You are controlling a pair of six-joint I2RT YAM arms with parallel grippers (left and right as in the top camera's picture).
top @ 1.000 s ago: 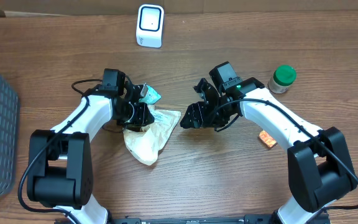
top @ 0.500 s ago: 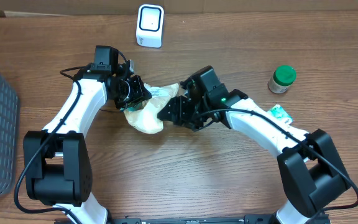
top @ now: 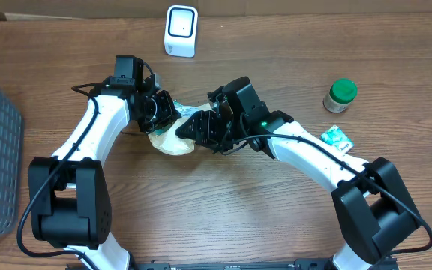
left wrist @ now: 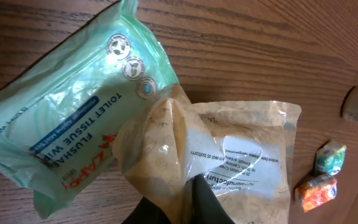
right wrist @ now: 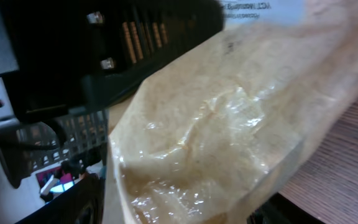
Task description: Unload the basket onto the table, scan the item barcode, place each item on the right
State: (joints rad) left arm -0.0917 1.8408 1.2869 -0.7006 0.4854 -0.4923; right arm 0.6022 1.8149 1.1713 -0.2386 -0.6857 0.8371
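The crinkled tan pouch (left wrist: 247, 143) — white printed label showing — is mid-table, well apart from the white scanner (top: 181, 30).

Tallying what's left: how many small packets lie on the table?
2: teal packet and orange packet, close together right of the pouch; others may be hidden.

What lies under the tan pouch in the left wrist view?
A pale green plastic pack of flushable toilet tissue wipes lies partly beneath the tan plastic pouch with a white label. Its lower right part is covered by the pouch; whether they touch is unclear.
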